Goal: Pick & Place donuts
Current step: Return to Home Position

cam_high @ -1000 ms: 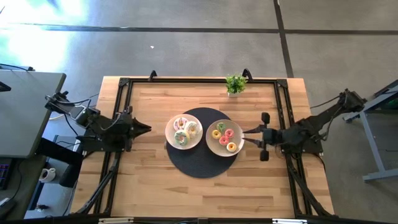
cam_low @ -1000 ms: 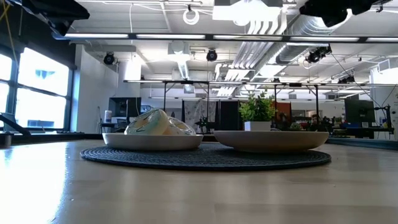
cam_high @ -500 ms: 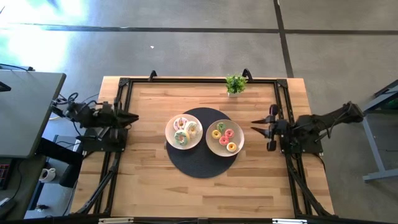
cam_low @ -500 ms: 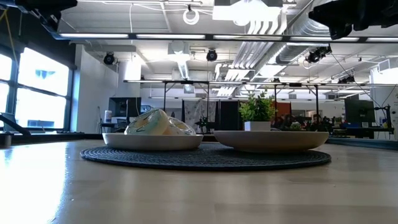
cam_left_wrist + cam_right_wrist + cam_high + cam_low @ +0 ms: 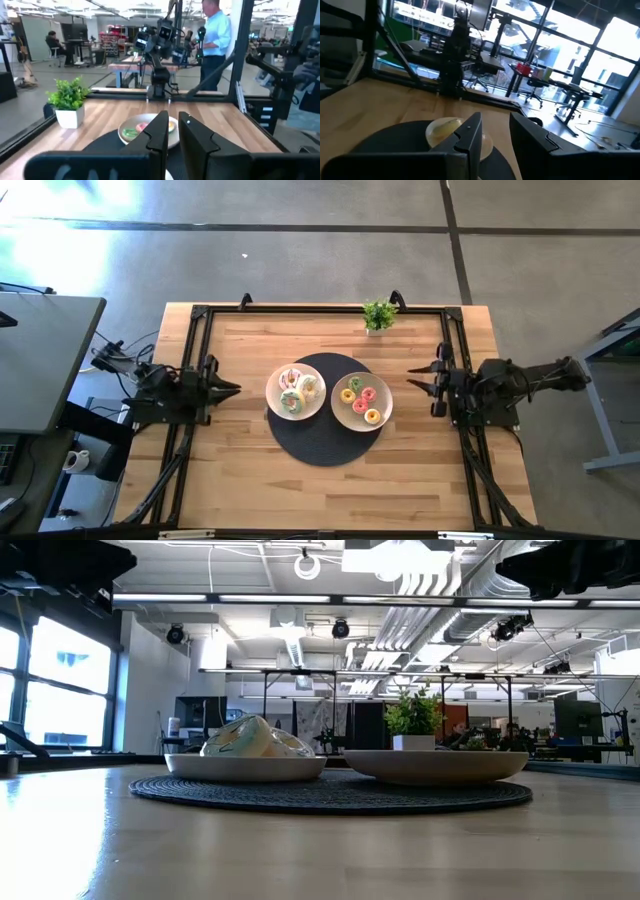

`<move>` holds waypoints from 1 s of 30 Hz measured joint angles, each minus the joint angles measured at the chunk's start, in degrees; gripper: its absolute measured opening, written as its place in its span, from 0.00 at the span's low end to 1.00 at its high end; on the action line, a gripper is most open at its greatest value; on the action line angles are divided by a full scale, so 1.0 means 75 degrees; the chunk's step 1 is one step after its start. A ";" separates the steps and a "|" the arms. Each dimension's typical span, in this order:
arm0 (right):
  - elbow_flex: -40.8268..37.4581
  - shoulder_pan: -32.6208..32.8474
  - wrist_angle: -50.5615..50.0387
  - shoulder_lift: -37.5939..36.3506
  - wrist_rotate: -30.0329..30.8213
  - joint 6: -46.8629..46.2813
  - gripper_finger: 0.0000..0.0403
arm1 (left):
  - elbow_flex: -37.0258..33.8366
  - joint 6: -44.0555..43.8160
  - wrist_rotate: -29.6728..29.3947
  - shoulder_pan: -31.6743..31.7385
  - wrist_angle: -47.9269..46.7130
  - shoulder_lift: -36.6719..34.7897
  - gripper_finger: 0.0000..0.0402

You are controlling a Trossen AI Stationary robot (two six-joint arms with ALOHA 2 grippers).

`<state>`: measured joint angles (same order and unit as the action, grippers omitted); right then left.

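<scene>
Two white plates sit side by side on a round dark mat (image 5: 320, 445). The left plate (image 5: 272, 402) holds a few larger sprinkled donuts (image 5: 296, 390), heaped up in the low view (image 5: 250, 737). The right plate (image 5: 338, 416) holds several small donuts (image 5: 360, 398), pink, green and yellow. My left gripper (image 5: 236, 389) hovers left of the mat, open by a narrow gap (image 5: 173, 120), pointing at the plates. My right gripper (image 5: 411, 379) hovers right of the right plate, open (image 5: 495, 122), also pointing at the plates.
A small potted plant (image 5: 378, 315) stands at the table's far edge. A black frame (image 5: 300, 309) runs along the far, left and right sides. Bare wood lies near of the mat. A person in a light blue shirt (image 5: 215, 35) stands beyond the table.
My right gripper has drawn back from the right plate's rim toward the table's right edge. My left gripper pulled back toward the left and far edges, then returned close to where it was. The donuts and plates have stayed put.
</scene>
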<state>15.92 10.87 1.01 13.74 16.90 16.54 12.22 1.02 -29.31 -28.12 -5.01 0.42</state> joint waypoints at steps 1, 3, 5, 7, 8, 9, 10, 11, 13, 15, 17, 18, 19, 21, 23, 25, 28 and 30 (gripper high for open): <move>0.0000 -0.0105 -0.0005 0.0000 0.0014 0.0079 0.24 | -0.0108 0.0002 -0.0012 0.0000 0.0185 0.0000 0.10; 0.0000 -0.0301 0.0013 -0.0003 0.0001 0.0235 0.24 | -0.0304 0.0056 -0.0202 0.0000 0.0543 -0.0008 0.10; 0.0000 -0.0515 0.0007 -0.0003 -0.0248 0.0266 0.24 | -0.0424 0.0162 -0.0406 0.0003 0.0597 -0.0005 0.10; 0.0000 -0.0735 -0.0039 -0.0003 -0.0736 0.0271 0.24 | -0.0435 0.0229 -0.0428 0.0006 0.0625 -0.0002 0.10; 0.0000 -0.0850 -0.0105 -0.0003 -0.1012 0.0296 0.24 | -0.0453 0.0229 -0.0432 0.0006 0.0657 -0.0007 0.10; 0.0000 -0.0975 -0.0177 -0.0001 -0.1263 0.0321 0.24 | -0.0487 0.0229 -0.0433 0.0006 0.0682 -0.0011 0.10; 0.0000 -0.1103 -0.0215 0.0003 -0.1445 0.0344 0.24 | -0.0555 0.0226 -0.0433 0.0006 0.0706 -0.0008 0.10; 0.0000 -0.1234 -0.0213 0.0001 -0.1567 0.0351 0.24 | -0.0632 0.0221 -0.0482 0.0006 0.0714 -0.0007 0.10; 0.0000 -0.1504 -0.0142 0.0000 -0.1773 0.0419 0.24 | -0.0788 0.0227 -0.0738 0.0006 0.0973 0.0000 0.10; 0.0000 -0.1787 -0.0028 0.0000 -0.2108 0.0534 0.24 | -0.0981 0.0265 -0.0988 0.0006 0.1366 -0.0011 0.10; 0.0000 -0.2060 0.0093 0.0000 -0.2552 0.0631 0.24 | -0.1158 0.0302 -0.1030 0.0006 0.1510 -0.0006 0.10; 0.0000 -0.2196 0.0101 0.0000 -0.2746 0.0635 0.24 | -0.1212 0.0304 -0.1030 0.0006 0.1524 0.0000 0.10; 0.0000 -0.2332 0.0084 0.0000 -0.2886 0.0634 0.24 | -0.1244 0.0302 -0.1029 0.0006 0.1544 -0.0001 0.10; 0.0000 -0.2589 0.0011 0.0004 -0.2989 0.0629 0.24 | -0.1311 0.0296 -0.1132 0.0006 0.1636 -0.0005 0.10; 0.0000 -0.2838 -0.0114 0.0006 -0.3046 0.0626 0.24 | -0.1420 0.0285 -0.1425 0.0006 0.1711 -0.0002 0.10; 0.0000 -0.3070 -0.0174 0.0009 -0.3261 0.0598 0.24 | -0.1506 0.0267 -0.1841 0.0006 0.2020 0.0002 0.10; 0.0002 -0.3358 -0.0160 0.0017 -0.3813 0.0585 0.24 | -0.1515 0.0241 -0.2324 0.0009 0.2000 -0.0004 0.10; 0.0003 -0.3509 -0.0204 0.0019 -0.4094 0.0402 0.24 | -0.1517 0.0210 -0.2180 0.0003 0.1968 -0.0002 0.10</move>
<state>15.94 -15.45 -0.52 13.88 -13.81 19.55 0.84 2.60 -45.66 -28.10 9.75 0.40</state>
